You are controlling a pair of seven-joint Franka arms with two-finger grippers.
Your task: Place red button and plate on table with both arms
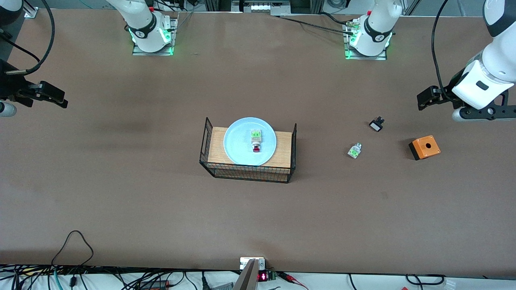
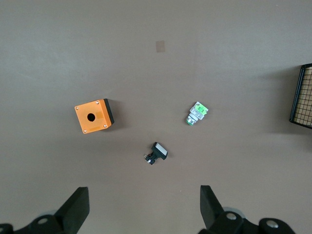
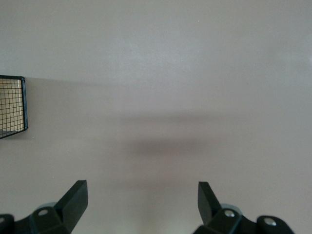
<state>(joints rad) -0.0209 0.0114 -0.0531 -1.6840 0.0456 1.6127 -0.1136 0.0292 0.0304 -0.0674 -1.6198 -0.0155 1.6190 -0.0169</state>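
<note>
— So where's everything sitting?

— The plate [image 1: 242,151] is on top of the wooden rack [image 1: 217,145] in the middle of the tabletop [image 1: 121,201], and the red button [image 1: 256,141] lies on the plate, red cap pointing toward the front camera. Both arms wait out at the ends. The left claw [image 1: 428,98] hangs over bare tabletop at its own end, fingers spread wide with nothing in them; the right claw [image 1: 50,96] hangs over its end, just as spread and empty.

— What worries you?

— The button, mostly. It's tiny and loose on a slick plate. If one arm lifts the plate first and tips it, I'd guess the button slides off. And the rack has black wire end walls [image 1: 206,135] standing above the wood, right beside the plate's rim, so a claw coming in from either end could clip the wire or shove the rack.

— Could it pick the wrong part?

— Possibly. There's a look-alike white-green part [image 1: 354,150] with no red tip toward the left arm's end, plus a small black-and-white part [image 1: 376,124] and an orange box [image 1: 424,147].

— Room to set things down?

— Plenty. The right arm's end looks bare, and so does the broad strip nearer the front camera than the rack.
</note>
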